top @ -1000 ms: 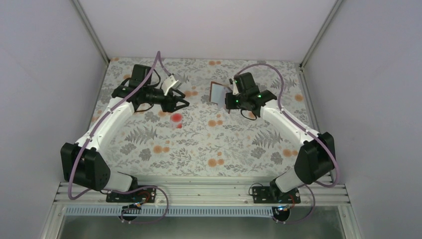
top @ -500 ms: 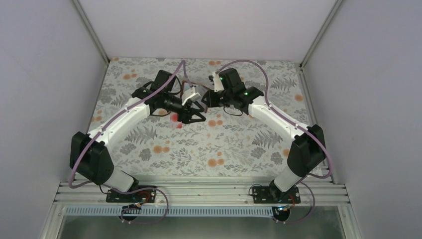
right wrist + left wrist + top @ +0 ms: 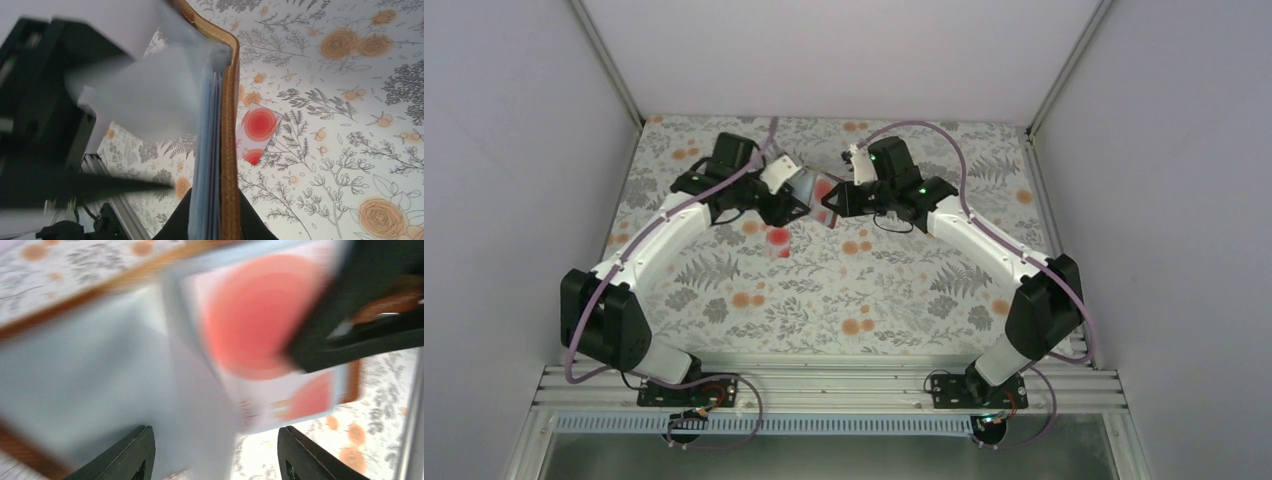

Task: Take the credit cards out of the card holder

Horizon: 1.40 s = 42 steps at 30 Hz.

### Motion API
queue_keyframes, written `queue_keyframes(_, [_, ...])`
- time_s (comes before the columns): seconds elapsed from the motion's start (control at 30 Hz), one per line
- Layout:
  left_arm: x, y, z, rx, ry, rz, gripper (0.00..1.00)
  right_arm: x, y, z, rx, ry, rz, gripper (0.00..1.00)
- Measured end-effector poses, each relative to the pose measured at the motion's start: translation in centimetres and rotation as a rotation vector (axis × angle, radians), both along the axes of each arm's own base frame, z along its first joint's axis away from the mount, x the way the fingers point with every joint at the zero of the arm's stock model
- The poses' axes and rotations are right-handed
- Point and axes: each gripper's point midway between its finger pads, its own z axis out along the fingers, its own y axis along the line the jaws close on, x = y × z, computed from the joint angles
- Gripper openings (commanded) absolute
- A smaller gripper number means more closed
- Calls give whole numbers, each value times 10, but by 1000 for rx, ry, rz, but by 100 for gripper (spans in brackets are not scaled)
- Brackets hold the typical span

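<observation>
Tabletop point(image 3: 904, 290): holder point(image 3: 230, 125) apparently in right tool point(image 3: 214, 220)

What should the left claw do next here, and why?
Probably close the open left claw on the blotched card showing in the card holder, then pull. The right claw grips the holder in the air, and another card already lies on the table.

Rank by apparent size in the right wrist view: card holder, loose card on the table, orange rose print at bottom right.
1. card holder, largest, but nearest the camera, so unsure.
2-3. loose card and rose print look about alike; not ranked.
</observation>
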Motion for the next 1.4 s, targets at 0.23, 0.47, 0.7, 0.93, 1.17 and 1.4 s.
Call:
queue_keyframes(0.23, [36, 56, 7, 21, -33, 204, 61, -7, 2, 10, 31, -14, 38, 4])
queue_keyframes(0.47, [53, 84, 15, 43, -58, 320, 60, -1, -6, 8, -14, -40, -10, 4])
queue_keyframes(0.7, [56, 100, 57, 3, -149, 362, 53, 6, -20, -4, -90, -42, -77, 4])
queue_keyframes(0.93, [-7, 15, 97, -210, -130, -56, 50, 4, -19, -6, -105, -61, -45, 4])
queue_keyframes(1.17, [-29, -10, 80, -297, 20, -187, 43, -4, -8, 8, -55, -122, 61, 4])
queue_keyframes(1.4, [-31, -9, 67, -300, 77, -168, 37, -23, -1, 40, 34, -214, 177, 4])
